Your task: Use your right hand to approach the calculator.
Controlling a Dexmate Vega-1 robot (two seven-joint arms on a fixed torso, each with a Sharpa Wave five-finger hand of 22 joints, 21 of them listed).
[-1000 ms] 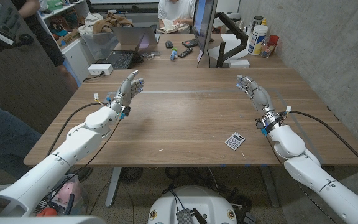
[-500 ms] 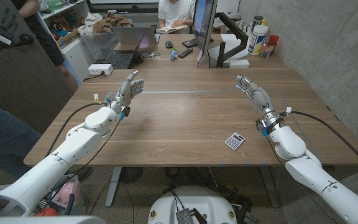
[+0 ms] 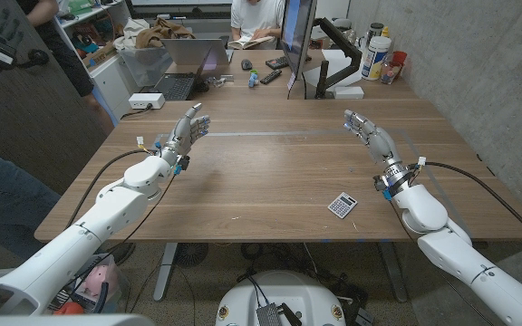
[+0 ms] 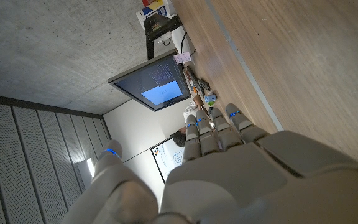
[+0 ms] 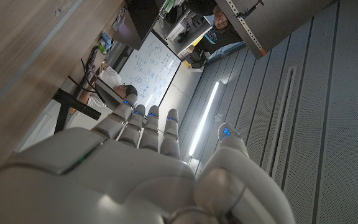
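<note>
One high view over the table, two close views along the hands.
The head view looks down across the tabletop (image 3: 270, 167) toward its far edge. Each wrist view sits close behind its own hand, the left hand (image 4: 229, 168) and the right hand (image 5: 135, 168), turned, sharing the monitor (image 3: 297, 41) at the far edge.

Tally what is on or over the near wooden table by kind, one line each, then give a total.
Small grey calculator with dark keys, lying near the table's front edge: 1
White robot hands, the left hand and the right hand, both holding nothing with fingers apart: 2
Total: 3
</note>
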